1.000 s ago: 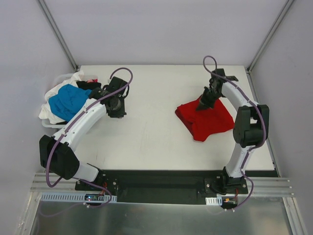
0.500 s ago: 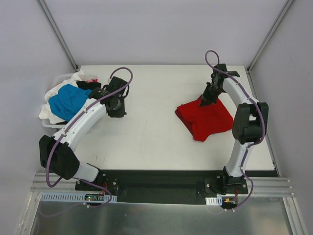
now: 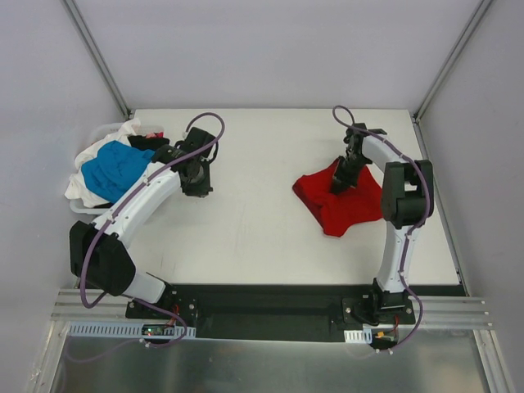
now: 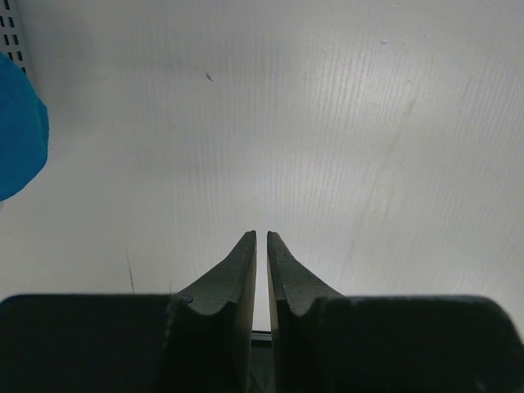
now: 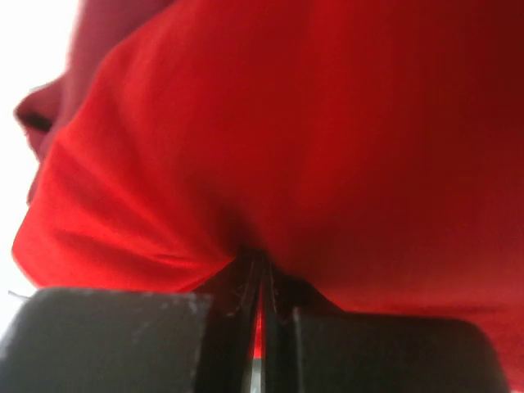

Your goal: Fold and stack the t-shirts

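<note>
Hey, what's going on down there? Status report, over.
Right claw shut, empty, pressing on crumpled red cloth t-shirt. Left claw nearly shut, empty, above white table. Blue and white shirts heaped at left, clear of both.

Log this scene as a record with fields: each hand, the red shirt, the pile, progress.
left hand: nearly shut with a slim gap, empty, above bare table
right hand: shut, empty, pressing on the red t-shirt
red t-shirt: crumpled, not folded, on the right half of the table
pile: blue t-shirt on white cloth, black cloth beside it, at the table's far-left edge
progress: no folded stack visible
</note>
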### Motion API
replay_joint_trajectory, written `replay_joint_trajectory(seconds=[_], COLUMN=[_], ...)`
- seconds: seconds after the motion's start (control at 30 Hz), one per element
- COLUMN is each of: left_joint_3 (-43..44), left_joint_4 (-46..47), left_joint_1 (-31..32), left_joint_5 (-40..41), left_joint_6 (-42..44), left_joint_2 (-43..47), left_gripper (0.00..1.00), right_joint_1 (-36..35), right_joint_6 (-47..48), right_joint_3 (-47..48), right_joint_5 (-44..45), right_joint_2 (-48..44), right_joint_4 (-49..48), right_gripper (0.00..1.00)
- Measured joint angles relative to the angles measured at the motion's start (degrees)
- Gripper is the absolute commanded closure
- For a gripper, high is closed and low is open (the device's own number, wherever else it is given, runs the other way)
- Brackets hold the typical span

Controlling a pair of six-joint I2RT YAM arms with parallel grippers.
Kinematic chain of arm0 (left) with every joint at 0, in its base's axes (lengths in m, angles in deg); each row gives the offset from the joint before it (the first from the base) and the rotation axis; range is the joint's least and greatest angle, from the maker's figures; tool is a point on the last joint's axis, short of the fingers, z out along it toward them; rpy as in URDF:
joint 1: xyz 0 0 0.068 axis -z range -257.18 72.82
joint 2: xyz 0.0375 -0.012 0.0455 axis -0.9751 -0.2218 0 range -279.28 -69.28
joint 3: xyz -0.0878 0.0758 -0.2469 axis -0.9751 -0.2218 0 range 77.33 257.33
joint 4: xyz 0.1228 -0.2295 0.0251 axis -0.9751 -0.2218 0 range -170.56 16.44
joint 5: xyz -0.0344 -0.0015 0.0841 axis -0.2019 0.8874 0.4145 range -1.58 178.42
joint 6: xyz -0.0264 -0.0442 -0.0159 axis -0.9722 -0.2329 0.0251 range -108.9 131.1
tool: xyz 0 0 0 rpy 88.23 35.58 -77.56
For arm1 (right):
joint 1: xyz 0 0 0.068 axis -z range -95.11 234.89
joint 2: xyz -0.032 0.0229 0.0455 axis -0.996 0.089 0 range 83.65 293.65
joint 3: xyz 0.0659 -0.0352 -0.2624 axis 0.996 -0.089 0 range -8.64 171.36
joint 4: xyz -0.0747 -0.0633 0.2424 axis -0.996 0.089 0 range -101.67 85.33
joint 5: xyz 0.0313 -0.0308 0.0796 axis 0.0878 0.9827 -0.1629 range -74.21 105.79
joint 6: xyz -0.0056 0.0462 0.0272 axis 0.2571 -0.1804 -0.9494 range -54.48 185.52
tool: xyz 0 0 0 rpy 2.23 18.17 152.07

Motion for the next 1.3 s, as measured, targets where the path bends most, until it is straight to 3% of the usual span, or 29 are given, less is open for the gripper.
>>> replay_joint_trajectory(seconds=[0.43,0.9,1.3], left_joint_3=[0.09,0.09,0.09], left_joint_4=[-0.02,-0.04,-0.07], left_joint_1=[0.0,0.0,0.0], left_joint_5=[0.0,0.0,-0.02], left_joint_6=[0.07,0.07,0.07], left_joint_2=[-0.46,-0.46,-0.46], left_gripper=[0.9,0.89,0.89], right_joint_1=[2.32,13.49,16.7], right_joint_6=[-2.64,-5.68,-6.14], right_joint_3=[14.08,16.87,14.38], right_joint_5=[-1.55,5.03,7.1], right_joint_2=[8.76,8.76,7.52], right_joint_4=[2.78,2.14,1.57], right_gripper=[0.99,0.99,0.99])
